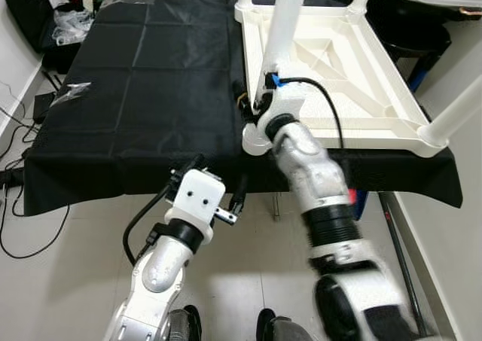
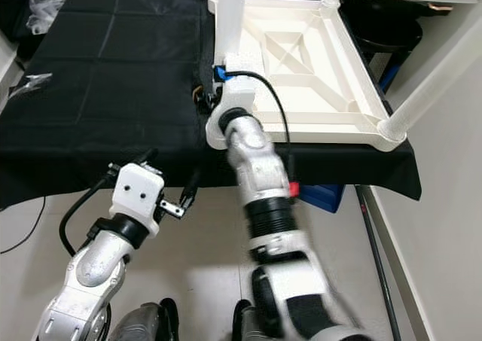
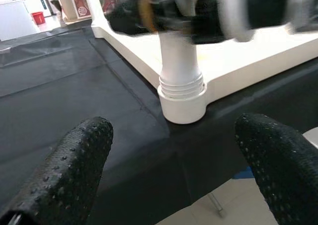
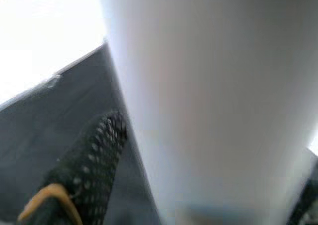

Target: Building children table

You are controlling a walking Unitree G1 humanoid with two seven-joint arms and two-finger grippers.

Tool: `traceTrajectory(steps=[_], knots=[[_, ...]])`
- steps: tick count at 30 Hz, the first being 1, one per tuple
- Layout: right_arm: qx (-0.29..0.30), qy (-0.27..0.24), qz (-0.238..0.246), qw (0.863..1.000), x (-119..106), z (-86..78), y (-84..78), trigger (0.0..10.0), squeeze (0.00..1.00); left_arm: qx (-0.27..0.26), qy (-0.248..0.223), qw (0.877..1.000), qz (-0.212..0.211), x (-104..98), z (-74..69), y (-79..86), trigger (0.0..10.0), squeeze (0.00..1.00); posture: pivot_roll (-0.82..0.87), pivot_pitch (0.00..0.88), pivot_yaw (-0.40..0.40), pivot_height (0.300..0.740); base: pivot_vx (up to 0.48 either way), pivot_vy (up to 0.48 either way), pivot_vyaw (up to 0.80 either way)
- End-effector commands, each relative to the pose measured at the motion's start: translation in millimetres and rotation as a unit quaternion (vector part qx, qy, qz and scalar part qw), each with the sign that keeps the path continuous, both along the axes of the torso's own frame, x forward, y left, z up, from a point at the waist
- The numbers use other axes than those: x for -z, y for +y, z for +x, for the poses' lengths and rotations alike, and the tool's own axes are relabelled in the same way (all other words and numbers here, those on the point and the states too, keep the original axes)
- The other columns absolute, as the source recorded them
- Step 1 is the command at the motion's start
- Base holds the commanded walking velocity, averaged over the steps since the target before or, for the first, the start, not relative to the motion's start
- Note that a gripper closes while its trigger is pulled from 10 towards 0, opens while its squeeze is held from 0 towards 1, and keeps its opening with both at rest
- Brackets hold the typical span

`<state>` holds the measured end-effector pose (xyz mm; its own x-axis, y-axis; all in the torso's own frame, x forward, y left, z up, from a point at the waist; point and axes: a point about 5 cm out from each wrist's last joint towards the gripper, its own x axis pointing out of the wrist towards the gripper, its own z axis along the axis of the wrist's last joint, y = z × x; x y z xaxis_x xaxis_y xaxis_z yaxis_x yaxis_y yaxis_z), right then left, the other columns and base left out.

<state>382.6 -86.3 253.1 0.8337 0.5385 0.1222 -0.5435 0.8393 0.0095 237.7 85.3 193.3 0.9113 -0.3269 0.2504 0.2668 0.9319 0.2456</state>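
From my head, the upturned white children's table [image 1: 354, 70] lies on the black-draped desk [image 1: 135, 92]; my right tool [image 1: 260, 104] pinches its near-corner leg [image 1: 285, 25]. My left tool [image 3: 174, 160], fingers spread, hangs before that leg's socket [image 3: 182, 98]. My right wrist sees one finger [image 4: 92, 160] against the leg.

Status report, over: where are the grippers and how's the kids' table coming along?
Right gripper at near-corner leg of upturned white table, fingers around it. Left gripper open, idle below the black cloth edge. Nothing in the way.
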Motion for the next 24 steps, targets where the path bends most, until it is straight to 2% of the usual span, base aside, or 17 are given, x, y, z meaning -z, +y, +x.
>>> traceTrajectory(steps=[1,3,6,9,10,12,15,17,19,20,24], knots=[[-0.093,0.023,-0.008,0.995,5,-1.6,3.0,10.0,0.00,-0.002,0.006,1.000,0.006,3,-0.5,-0.8,10.0,0.00,0.17,0.217,-0.072,0.740,0.000,0.000,0.00],[-0.093,0.023,-0.008,0.995,5,-1.6,3.0,10.0,0.00,-0.002,0.006,1.000,0.006,3,-0.5,-0.8,10.0,0.00,0.17,0.217,-0.072,0.740,0.000,0.000,0.00],[-0.213,0.008,-0.003,0.977,-1,-0.2,-10.6,10.0,0.00,0.000,0.003,1.000,0.006,2,0.3,-1.4,10.0,0.00,0.19,0.217,-0.071,0.740,0.000,0.000,0.00],[-0.233,0.002,-0.008,0.973,-1,-0.3,-11.6,10.0,0.00,0.000,0.002,1.000,0.007,2,0.2,-1.3,10.0,0.00,0.19,0.217,-0.071,0.740,0.000,0.000,0.00],[-0.263,0.006,-0.002,0.965,-2,-1.1,-10.1,10.0,0.00,-0.001,0.001,1.000,0.008,1,0.0,-0.2,10.0,0.00,0.20,0.217,-0.074,0.740,0.000,0.000,0.00],[-0.281,0.011,0.003,0.960,-2,-0.7,-7.2,10.0,0.00,-0.003,0.001,1.000,0.009,1,-0.1,1.1,10.0,0.00,0.20,0.220,-0.075,0.740,0.000,0.000,0.00],[-0.291,0.014,0.002,0.957,-3,0.3,-2.7,10.0,0.00,-0.005,0.001,1.000,0.010,1,-0.4,2.1,10.0,0.00,0.20,0.217,-0.076,0.740,0.000,0.000,0.00],[-0.288,0.021,-0.003,0.957,-1,4.2,10.2,10.0,0.00,-0.006,0.001,1.000,0.011,1,-0.7,2.5,10.0,0.00,0.21,0.221,-0.082,0.740,0.000,0.000,0.00],[-0.288,0.021,-0.003,0.957,-1,4.2,10.2,10.0,0.00,-0.006,0.001,1.000,0.011,1,-0.7,2.5,10.0,0.00,0.21,0.221,-0.082,0.740,0.000,0.000,0.00],[-0.276,0.026,-0.015,0.961,3,6.6,18.4,10.0,0.00,-0.008,0.000,1.000,0.010,0,-1.4,2.5,10.0,0.00,0.21,0.219,-0.084,0.740,0.000,0.000,0.00],[-0.267,0.024,-0.018,0.963,4,9.1,22.5,10.0,0.00,-0.009,0.000,1.000,0.010,0,-2.2,2.8,10.0,0.00,0.21,0.220,-0.089,0.740,0.000,0.000,0.00]])
